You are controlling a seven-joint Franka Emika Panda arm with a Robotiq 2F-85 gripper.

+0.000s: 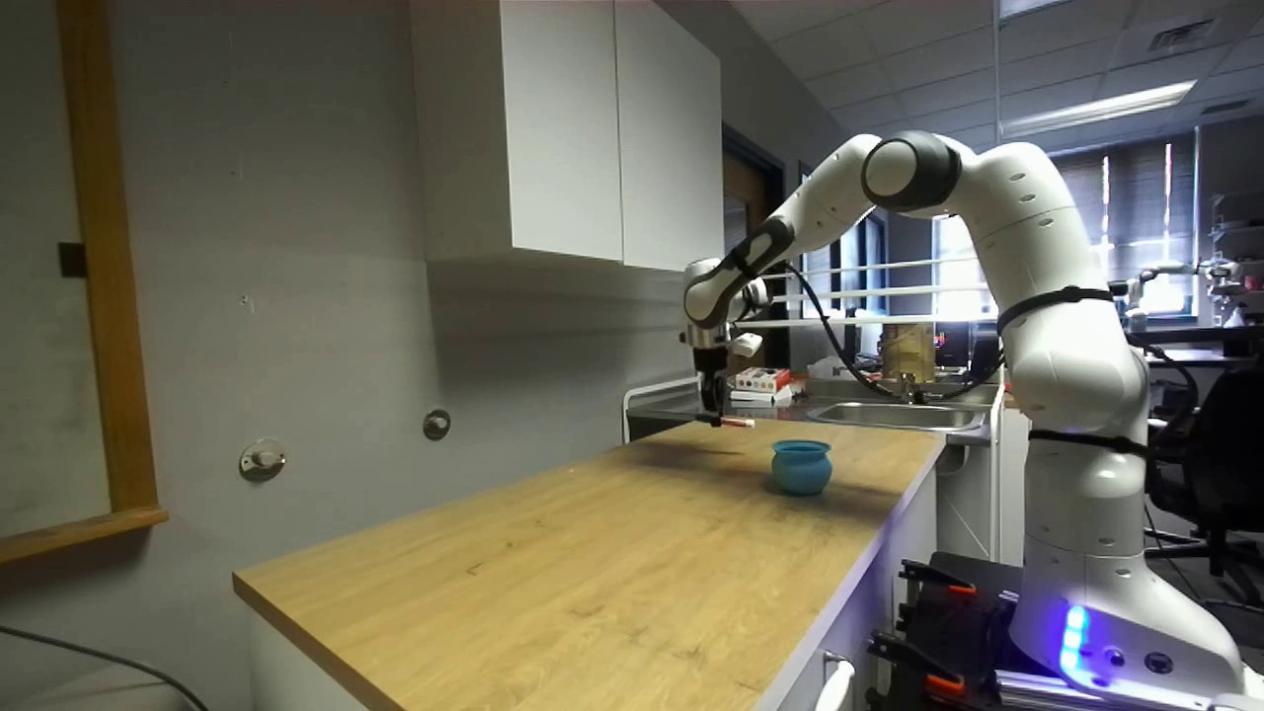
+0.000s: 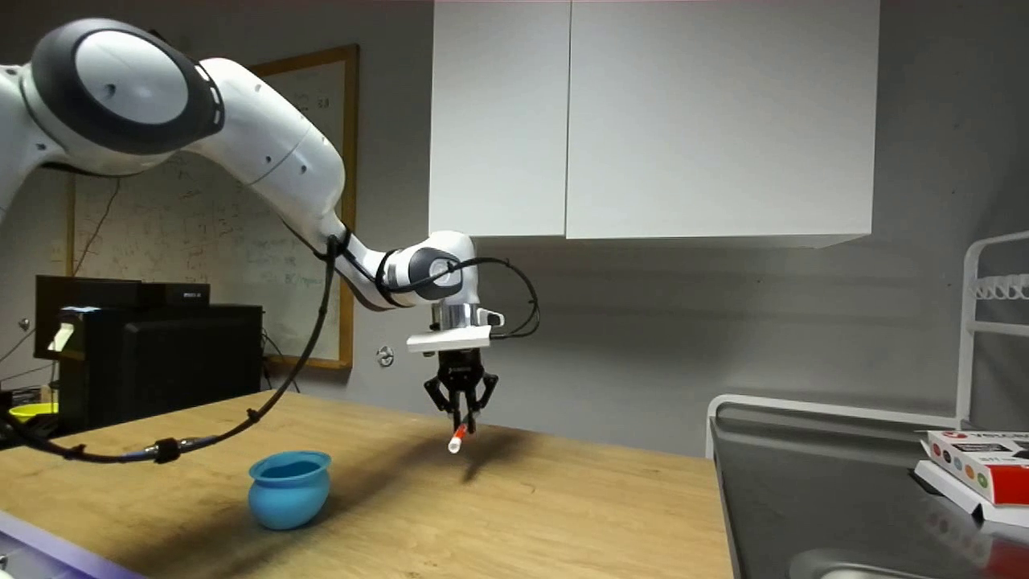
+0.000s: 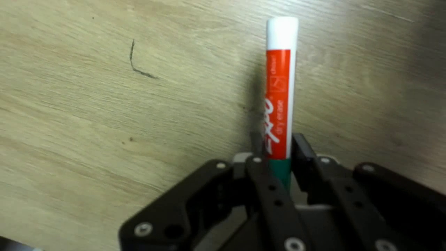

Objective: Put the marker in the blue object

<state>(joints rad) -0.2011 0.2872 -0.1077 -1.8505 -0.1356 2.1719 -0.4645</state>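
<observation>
**Next: carry, tip, release**

I read the step as a carry across the bench (image 1: 553, 553): I'd lift the arm (image 1: 1027, 217), draw it back, descend only once I'm over the target.

Red-and-white box (image 2: 977, 466) beside the bench: contents hidden.

Blue pot (image 2: 289, 492): upright on the bench, apart from the jaws. Nothing pokes above its rim; I see inner wall, not floor, so can't tell what's inside.

Jaws: clamped on the marker (image 3: 278, 101) by its green end, up off the bench. It's near level, white end out; it could bridge the rim, so I'd pitch that end down, lower it past the mouth, then let go.
</observation>
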